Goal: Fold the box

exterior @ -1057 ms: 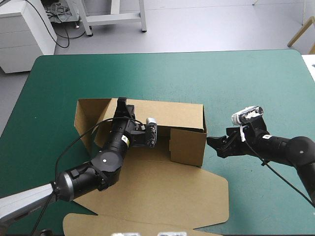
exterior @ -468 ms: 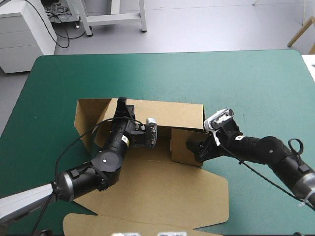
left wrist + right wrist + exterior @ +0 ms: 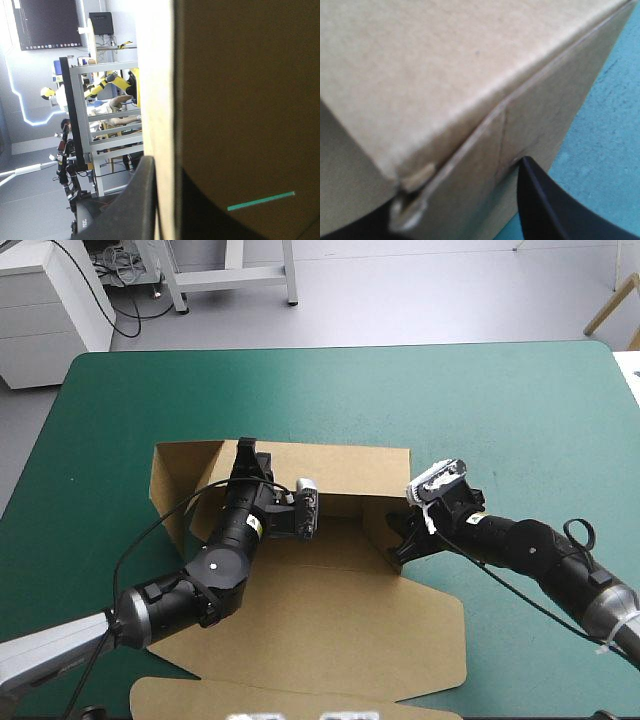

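The brown box [image 3: 330, 630] lies at mid-table with its back wall [image 3: 345, 468] raised and its lid flat toward the near edge. My left gripper [image 3: 245, 454] sits on the left end of that wall. The left wrist view shows the wall's edge [image 3: 157, 100] running between the black fingers [image 3: 137, 200], so the gripper is shut on it. My right gripper [image 3: 396, 540] is against the box's short right side wall [image 3: 378, 528], which is turned inward. Close up, that wall's corner [image 3: 445, 75] fills the right wrist view. One black finger [image 3: 545, 210] lies outside it, the fingers apart.
The teal-green cover [image 3: 500, 410] lies bare to the far side and right of the box. It also shows beside the box corner [image 3: 615, 125]. A rounded lid flap [image 3: 200, 702] reaches the near edge at the left.
My right gripper has moved left from the bare cover to the box's right side wall and swung it inward. The left gripper has stayed on the back wall.
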Tool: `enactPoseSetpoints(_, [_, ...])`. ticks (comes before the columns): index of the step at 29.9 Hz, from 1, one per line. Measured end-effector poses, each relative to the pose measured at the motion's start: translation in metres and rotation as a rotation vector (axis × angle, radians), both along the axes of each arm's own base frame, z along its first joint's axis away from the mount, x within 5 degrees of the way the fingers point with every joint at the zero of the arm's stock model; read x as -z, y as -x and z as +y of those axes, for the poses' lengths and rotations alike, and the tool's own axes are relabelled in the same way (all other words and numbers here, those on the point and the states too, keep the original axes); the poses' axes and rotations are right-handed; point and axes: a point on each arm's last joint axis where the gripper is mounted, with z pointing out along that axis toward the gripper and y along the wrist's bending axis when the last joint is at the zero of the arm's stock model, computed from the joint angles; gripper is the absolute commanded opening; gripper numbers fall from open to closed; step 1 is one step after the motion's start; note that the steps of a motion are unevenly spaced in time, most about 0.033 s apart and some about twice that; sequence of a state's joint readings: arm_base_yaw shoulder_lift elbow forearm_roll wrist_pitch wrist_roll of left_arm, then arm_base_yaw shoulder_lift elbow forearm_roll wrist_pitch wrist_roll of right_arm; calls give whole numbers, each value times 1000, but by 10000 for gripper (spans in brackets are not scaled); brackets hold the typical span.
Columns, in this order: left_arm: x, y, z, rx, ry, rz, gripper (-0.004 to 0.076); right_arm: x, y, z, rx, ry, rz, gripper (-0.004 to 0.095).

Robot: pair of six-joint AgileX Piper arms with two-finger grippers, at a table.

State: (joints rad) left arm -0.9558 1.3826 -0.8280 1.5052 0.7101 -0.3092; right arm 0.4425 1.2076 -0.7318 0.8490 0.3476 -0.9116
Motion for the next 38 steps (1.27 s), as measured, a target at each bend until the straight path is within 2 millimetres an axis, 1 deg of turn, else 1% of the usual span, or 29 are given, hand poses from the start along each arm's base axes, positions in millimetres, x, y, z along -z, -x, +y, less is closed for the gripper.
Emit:
enactPoseSetpoints(6, [0,0,1,-11,-1,-2,-8,1,-1,0,19,-15,9,-14])
enactPoseSetpoints(8, [0,0,1,-13,-2,-3,1,0,-2,0,28,-17,4,-16])
enactPoseSetpoints(10, [0,-1,1,-14,-6,-8,53,0,-3,-1,36,-17,-2,-17])
enactPoseSetpoints(13, [-2,-1,1,-26,19,-3,209,0,-4,-1,42,-17,-5,-17])
enactPoseSetpoints(15, [-5,-1,-1,-41,55,10,370,1,-5,-1,50,-22,-4,-17])
enactPoseSetpoints(16, [-6,-1,-3,-48,73,20,439,1,-5,-1,50,-22,-3,-17])
enactPoseSetpoints(18, [-6,2,-10,-42,101,42,593,1,-5,-1,53,-23,-2,-17])
enactPoseSetpoints(19, [-7,5,-14,-32,110,51,650,1,-6,-1,55,-24,-1,-17])
enactPoseSetpoints(21, [-10,11,-23,-9,122,54,706,2,-6,0,56,-24,1,-17])
enactPoseSetpoints(26, [-23,32,-38,-5,113,-1,711,2,-6,0,56,-23,-1,-18])
enactPoseSetpoints(30, [-29,59,-51,24,93,-34,711,2,-5,1,49,-23,2,-18])
enactPoseSetpoints(32, [-31,76,-57,63,82,-41,711,2,-6,1,51,-23,0,-18])
enactPoseSetpoints(35, [-36,100,-65,133,98,-16,711,2,-6,1,52,-23,0,-18])
enactPoseSetpoints(38, [-49,118,-70,171,137,57,710,2,-6,1,54,-23,-1,-18])
